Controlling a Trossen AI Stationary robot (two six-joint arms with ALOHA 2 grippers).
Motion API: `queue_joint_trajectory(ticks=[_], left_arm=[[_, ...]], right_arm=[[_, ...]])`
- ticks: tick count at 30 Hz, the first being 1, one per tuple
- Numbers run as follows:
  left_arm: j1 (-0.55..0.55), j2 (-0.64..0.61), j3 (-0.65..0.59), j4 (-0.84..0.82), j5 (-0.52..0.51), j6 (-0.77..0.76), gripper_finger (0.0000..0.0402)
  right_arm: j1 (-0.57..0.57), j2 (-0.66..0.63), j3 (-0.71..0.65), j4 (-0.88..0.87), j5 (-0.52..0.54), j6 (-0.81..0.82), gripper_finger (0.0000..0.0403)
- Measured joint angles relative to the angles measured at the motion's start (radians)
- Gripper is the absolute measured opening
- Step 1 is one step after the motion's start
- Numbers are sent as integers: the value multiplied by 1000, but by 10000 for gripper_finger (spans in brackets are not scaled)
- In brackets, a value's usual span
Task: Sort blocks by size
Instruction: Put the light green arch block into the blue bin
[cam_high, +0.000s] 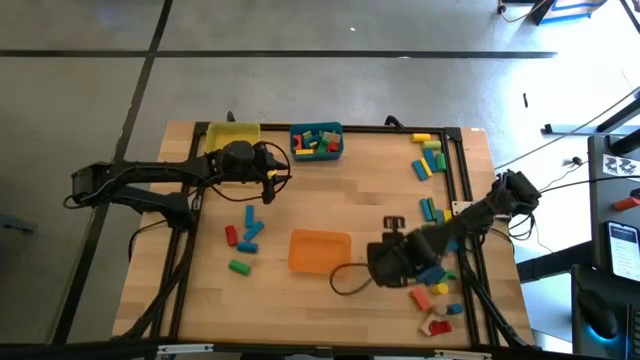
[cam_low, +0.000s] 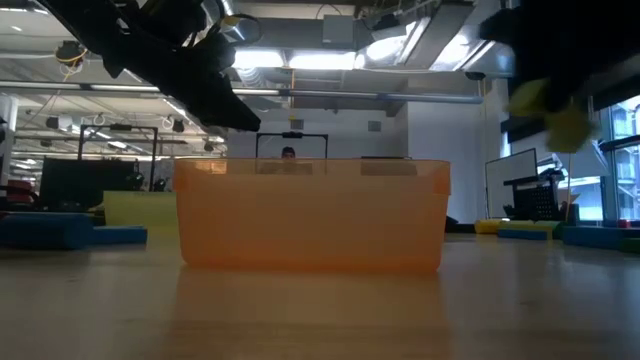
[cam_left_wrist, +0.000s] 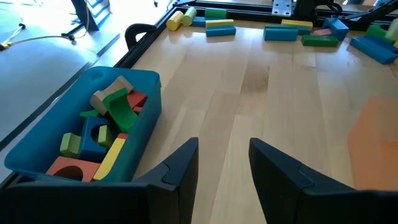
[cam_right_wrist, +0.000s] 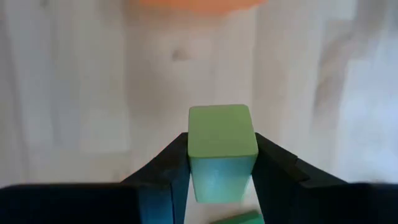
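My right gripper (cam_right_wrist: 222, 163) is shut on a pale green block (cam_right_wrist: 222, 134), just right of the orange bin (cam_high: 320, 251) and above the table; in the high view that gripper (cam_high: 380, 265) hides the block. My left gripper (cam_left_wrist: 224, 149) stands open with nothing between its fingers, over bare wood beside the teal bin (cam_left_wrist: 74, 124), which holds several blocks. In the high view the left gripper (cam_high: 272, 183) is near the table's far left. Loose blocks (cam_high: 245, 235) lie left of the orange bin, and more blocks (cam_high: 430, 160) lie along the right side. My right gripper pinches the green block by two opposite side faces (cam_right_wrist: 193, 168) between its two fingers (cam_right_wrist: 174, 165). The fingers point steeply down from above. The block's square end (cam_right_wrist: 222, 127) sticks out past the fingertips, and the block is lifted clear of the table.
A yellow bin (cam_high: 232, 135) stands at the far left beside the teal bin (cam_high: 317, 141). A black frame rail (cam_high: 462, 170) runs along the table's right side. More loose blocks (cam_high: 440, 300) lie at the near right. Bare wood (cam_high: 350, 195) lies between the bins.
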Motion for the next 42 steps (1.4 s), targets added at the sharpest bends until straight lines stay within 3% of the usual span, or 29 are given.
queue_joint_trajectory(ticks=[11, 21, 34, 42], left_arm=[[0, 0, 0, 0, 0, 0, 127], [0, 0, 0, 0, 0, 0, 127], [0, 0, 0, 1, 0, 0, 127], [-1, 0, 0, -3, 0, 0, 127]], right_arm=[[-317, -5, 0, 174, 81, -364, 138], [-622, -5, 0, 546, 57, -595, 138], [-893, 30, -1, 890, -69, -597, 138], [-982, 153, -1, 915, -138, -540, 138]])
